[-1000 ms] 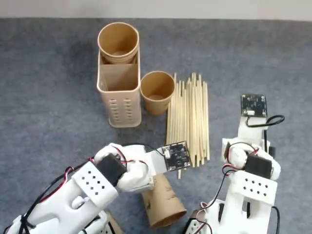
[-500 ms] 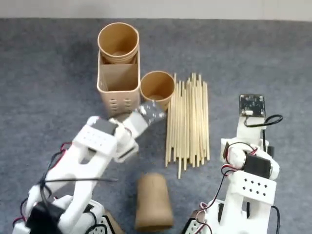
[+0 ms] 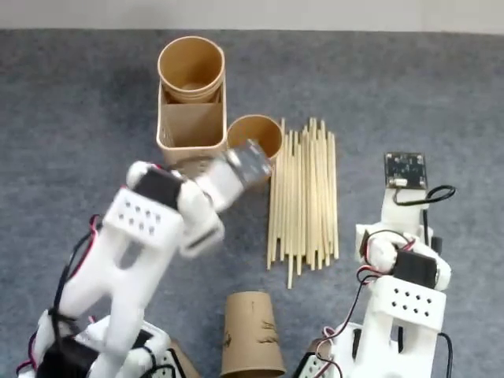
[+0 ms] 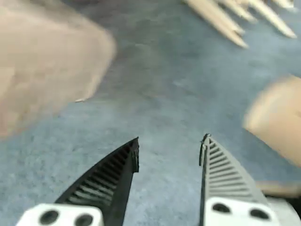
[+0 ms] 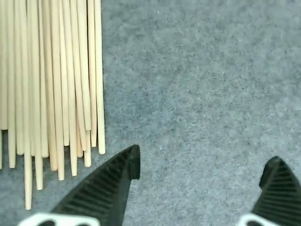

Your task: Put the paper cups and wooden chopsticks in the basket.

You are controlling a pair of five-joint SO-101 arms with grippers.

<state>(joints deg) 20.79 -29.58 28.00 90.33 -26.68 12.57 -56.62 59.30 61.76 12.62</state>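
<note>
A tan basket [image 3: 191, 150] stands at the back of the grey mat with a paper cup [image 3: 191, 67] in its far end. A second cup [image 3: 256, 135] stands upright against the basket's right side. A third cup [image 3: 252, 339] lies on its side at the front. The wooden chopsticks [image 3: 303, 193] lie in a loose bundle right of the upright cup. My left arm [image 3: 150, 236] hangs raised in front of the basket and upright cup; my left gripper [image 4: 169, 143] is open and holds nothing. My right gripper [image 5: 204, 162] is open over bare mat just right of the chopsticks [image 5: 51, 84].
The right arm [image 3: 402, 268] stands at the front right, beside the chopstick bundle. Grey mat [image 3: 409, 94] lies open to the back right and at the far left. The mat's far edge runs along the back.
The left arm lifted away from the lying cup at the front and swung back toward the basket and upright cup. The lying cup turned and settled nearer the front edge. The right arm kept still.
</note>
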